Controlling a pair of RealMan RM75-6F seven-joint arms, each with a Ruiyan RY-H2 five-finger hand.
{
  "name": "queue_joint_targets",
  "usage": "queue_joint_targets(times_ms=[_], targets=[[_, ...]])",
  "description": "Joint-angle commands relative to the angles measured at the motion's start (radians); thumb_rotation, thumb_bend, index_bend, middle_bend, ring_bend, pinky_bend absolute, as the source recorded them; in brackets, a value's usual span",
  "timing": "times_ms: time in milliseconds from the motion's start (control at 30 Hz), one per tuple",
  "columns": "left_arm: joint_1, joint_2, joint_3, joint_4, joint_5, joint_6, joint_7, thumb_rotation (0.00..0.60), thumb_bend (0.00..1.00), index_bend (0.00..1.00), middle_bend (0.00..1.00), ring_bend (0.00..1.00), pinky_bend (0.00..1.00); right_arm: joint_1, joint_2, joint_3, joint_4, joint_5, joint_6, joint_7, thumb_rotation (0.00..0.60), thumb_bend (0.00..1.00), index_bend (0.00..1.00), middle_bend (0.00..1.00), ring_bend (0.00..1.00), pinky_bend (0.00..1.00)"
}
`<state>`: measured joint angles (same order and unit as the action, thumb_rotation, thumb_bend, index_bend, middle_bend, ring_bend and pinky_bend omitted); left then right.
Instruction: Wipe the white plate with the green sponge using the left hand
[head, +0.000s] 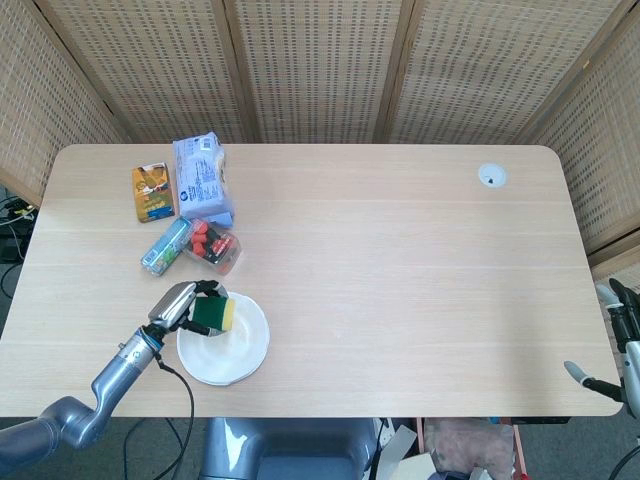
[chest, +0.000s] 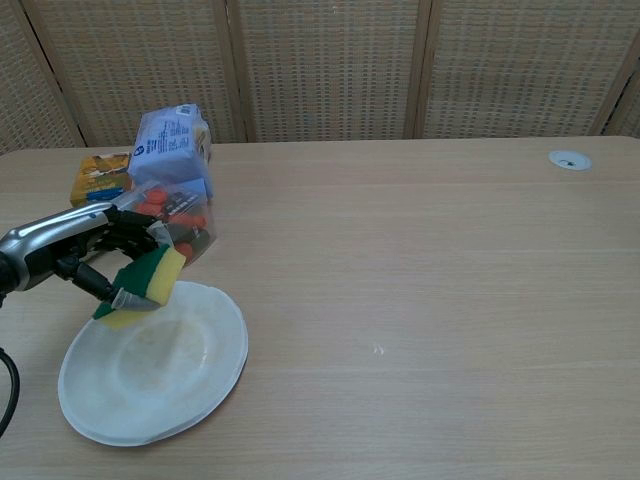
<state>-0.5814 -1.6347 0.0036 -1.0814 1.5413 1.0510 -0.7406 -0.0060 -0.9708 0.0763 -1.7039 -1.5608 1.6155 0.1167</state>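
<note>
The white plate (head: 235, 350) (chest: 170, 370) lies near the table's front left edge. My left hand (head: 182, 306) (chest: 75, 252) grips the green and yellow sponge (head: 214, 314) (chest: 146, 280) at the plate's far left rim, the sponge tilted with its yellow side toward the plate. In the chest view the sponge seems to touch only the rim. Only part of my right hand (head: 612, 345) shows, at the head view's right edge, off the table; how its fingers lie is unclear.
Just behind the plate are a clear box of red items (head: 213, 247) (chest: 172, 225) and a tube-shaped pack (head: 165, 246). Further back lie a blue tissue pack (head: 202, 179) (chest: 170, 148) and a yellow box (head: 152, 191) (chest: 100, 177). A round grommet (head: 491, 176) sits far right.
</note>
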Motion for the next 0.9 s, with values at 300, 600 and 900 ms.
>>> queue_joint_targets(times_ms=[300, 600, 900], targets=[[0.0, -0.078, 0.015, 0.063, -0.039, -0.086, -0.022, 0.6, 0.0, 0.53, 0.44, 0.38, 0.34, 0.0, 0.003, 0.002, 0.003, 0.004, -0.001, 0.011, 0.6, 0.0, 0.0, 0.0, 0.0, 0.0], [0.005, -0.093, 0.018, 0.101, -0.035, -0.088, -0.042, 0.6, 0.0, 0.53, 0.44, 0.37, 0.34, 0.0, 0.004, 0.001, 0.003, 0.001, 0.0, 0.011, 0.6, 0.0, 0.0, 0.0, 0.0, 0.0], [0.007, -0.027, -0.005, 0.035, -0.02, -0.028, -0.069, 0.6, 0.0, 0.53, 0.44, 0.37, 0.34, -0.002, 0.005, 0.0, 0.001, -0.004, 0.004, 0.012, 0.6, 0.0, 0.0, 0.0, 0.0, 0.0]])
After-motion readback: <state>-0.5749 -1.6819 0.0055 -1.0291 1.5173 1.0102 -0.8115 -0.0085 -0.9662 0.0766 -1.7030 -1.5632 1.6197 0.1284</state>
